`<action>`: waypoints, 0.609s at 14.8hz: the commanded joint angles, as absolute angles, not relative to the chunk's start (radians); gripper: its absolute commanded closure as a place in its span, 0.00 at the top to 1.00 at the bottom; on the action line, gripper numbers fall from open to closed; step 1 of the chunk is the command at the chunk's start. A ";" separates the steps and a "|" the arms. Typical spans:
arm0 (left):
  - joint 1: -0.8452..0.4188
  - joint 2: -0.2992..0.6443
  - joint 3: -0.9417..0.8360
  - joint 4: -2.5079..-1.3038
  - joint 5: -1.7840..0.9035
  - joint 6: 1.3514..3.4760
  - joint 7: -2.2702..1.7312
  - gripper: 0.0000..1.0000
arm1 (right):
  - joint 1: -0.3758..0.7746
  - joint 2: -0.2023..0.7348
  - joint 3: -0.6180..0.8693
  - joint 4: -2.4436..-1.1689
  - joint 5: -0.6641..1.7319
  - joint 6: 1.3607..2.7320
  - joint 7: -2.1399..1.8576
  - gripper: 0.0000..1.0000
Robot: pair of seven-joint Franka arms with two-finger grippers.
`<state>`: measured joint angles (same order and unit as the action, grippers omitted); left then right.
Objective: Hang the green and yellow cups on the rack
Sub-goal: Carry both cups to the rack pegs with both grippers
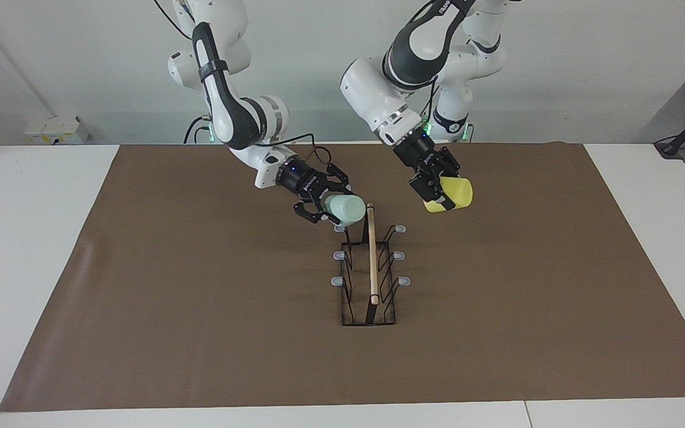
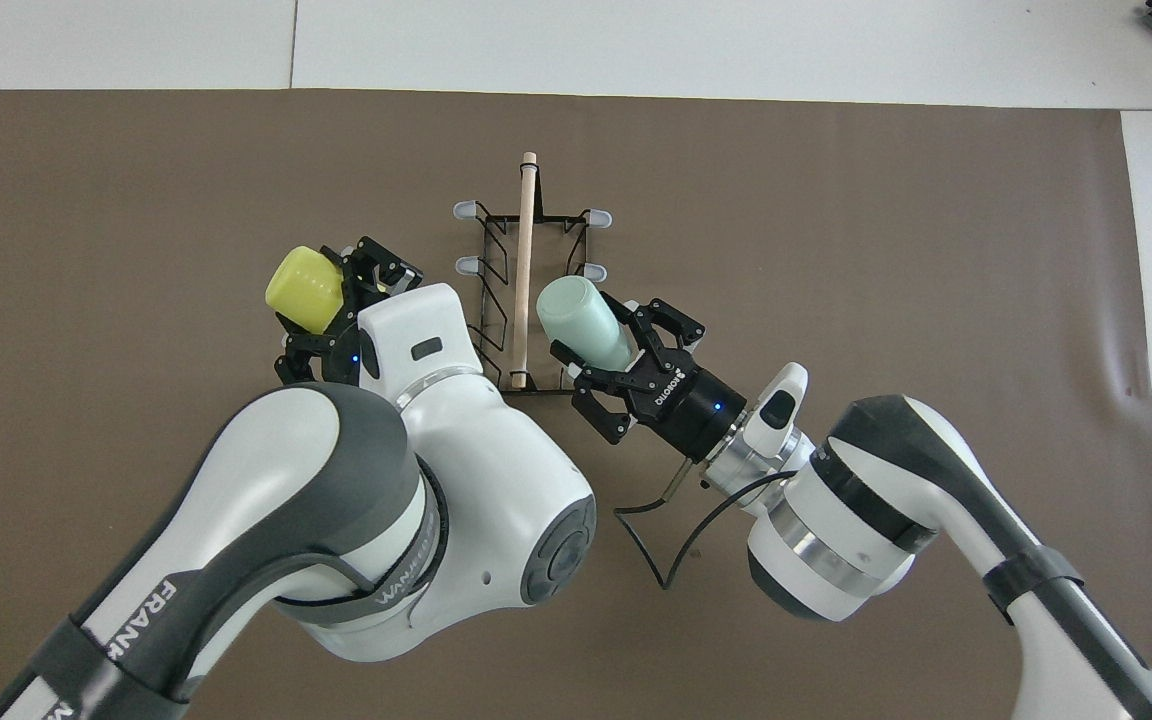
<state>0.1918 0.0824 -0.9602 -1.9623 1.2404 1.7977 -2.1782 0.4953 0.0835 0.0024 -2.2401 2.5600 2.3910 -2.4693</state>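
Right pincer point(image 1: 332, 208) pinches the mint green cup point(image 1: 345, 210), tipped sideways w/ its base toward the rack point(image 1: 370, 274), over the rack's prong nearest the robots on that side, prob. so the mouth can slip on. Left pincer point(image 1: 437, 191) grips the yellow cup point(image 1: 451, 195) aloft beside the rack (tilted too), apparently waiting its turn. Rack stands mid-desk point(image 1: 200, 333), all prongs bare.
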 commanded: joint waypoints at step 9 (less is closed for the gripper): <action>0.048 0.345 -0.960 -1.953 1.532 1.523 -2.355 0.00 | 0.511 0.103 0.006 -2.215 2.637 2.433 -2.554 0.00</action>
<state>0.0778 0.2865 -0.9623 -1.9701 1.4891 1.5882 -2.3220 0.5077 0.0897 0.0025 -2.2326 2.5599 2.4135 -2.4933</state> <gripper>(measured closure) 0.317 0.304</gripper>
